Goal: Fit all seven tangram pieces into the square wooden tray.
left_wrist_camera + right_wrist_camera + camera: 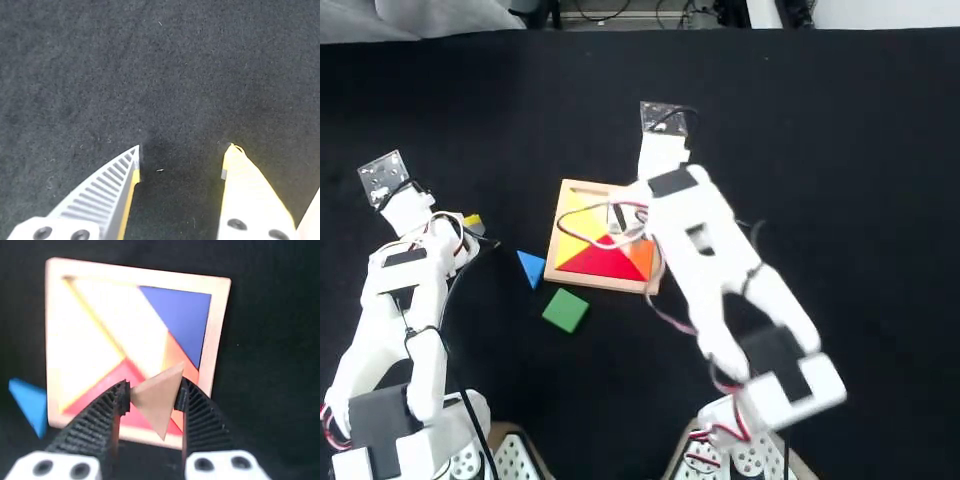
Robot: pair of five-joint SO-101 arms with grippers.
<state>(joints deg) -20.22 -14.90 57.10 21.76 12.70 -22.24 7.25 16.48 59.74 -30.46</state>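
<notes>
R gripper (152, 385) pinches small tan triangle (156, 402) over wooden tray (220, 330); next: turn to fit, lower in. L gripper (182, 157) wide, empty

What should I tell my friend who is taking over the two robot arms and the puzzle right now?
Left gripper: open and empty, over bare black table, off to one side of the tray.
Right gripper: shut on a small tan triangle, held over the wooden tray.
Done: the yellow piece, red piece, orange piece and dark blue piece lie in the tray.
Left: set the held triangle in, then probably fetch the blue triangle and green square lying on the table beside the tray.
</notes>
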